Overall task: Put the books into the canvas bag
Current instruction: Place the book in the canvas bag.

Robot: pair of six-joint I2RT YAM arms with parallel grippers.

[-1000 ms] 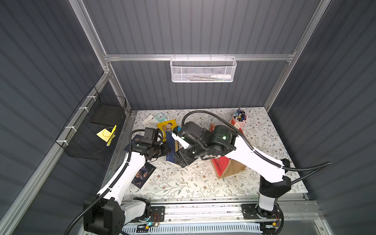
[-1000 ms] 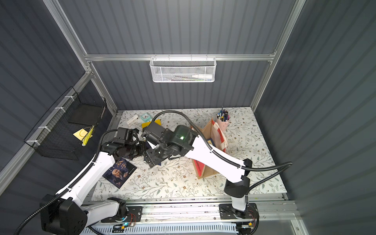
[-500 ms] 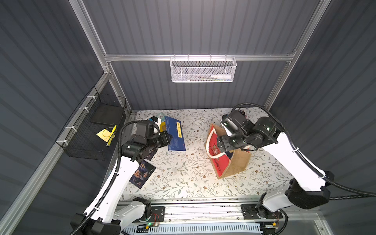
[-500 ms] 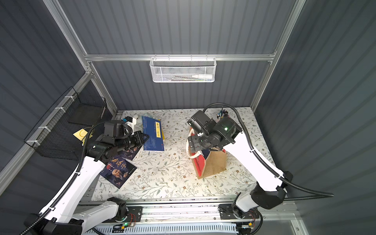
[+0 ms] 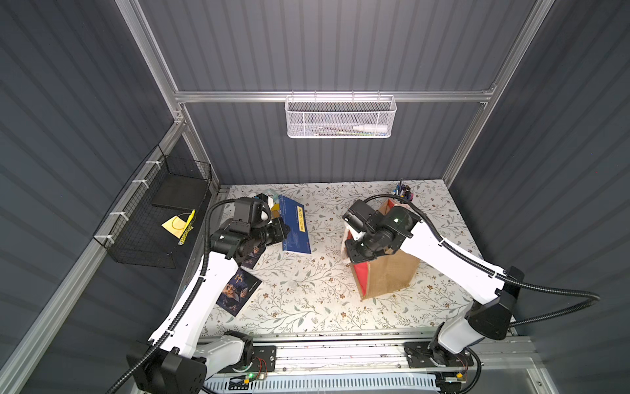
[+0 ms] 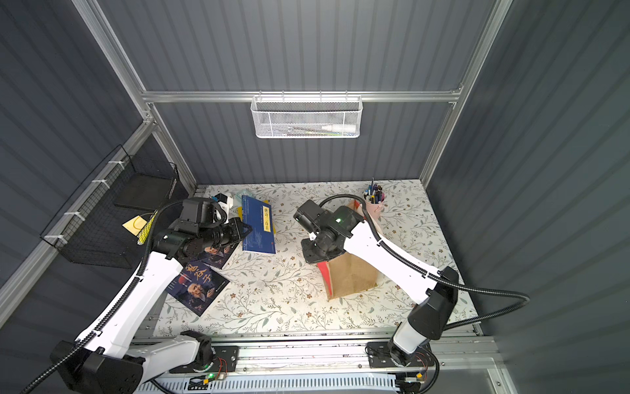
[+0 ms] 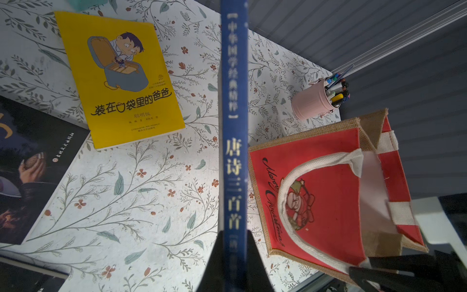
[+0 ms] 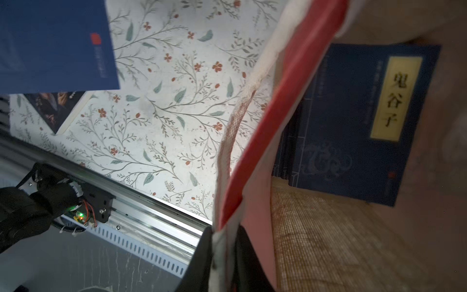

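My left gripper (image 7: 233, 252) is shut on the spine edge of a blue book (image 5: 295, 225), held on edge above the table's left half. A yellow cartoon book (image 7: 118, 78) and two dark navy books (image 6: 197, 286) (image 6: 214, 256) lie flat below and beside it. The canvas bag (image 5: 388, 276) stands right of centre with its mouth up. My right gripper (image 8: 223, 242) is shut on the bag's red side wall at the rim. Another blue book (image 8: 364, 121) with a yellow label lies inside the bag.
A pink pen cup (image 5: 404, 194) stands behind the bag. A black wire basket (image 5: 160, 218) with a yellow sticky pad hangs on the left wall, a white mesh basket (image 5: 341, 116) on the back wall. Small items (image 5: 269, 198) sit at the back left.
My right arm swung from the books on the left over to the bag and closed on its red wall. My left gripper raised the blue book off the table.
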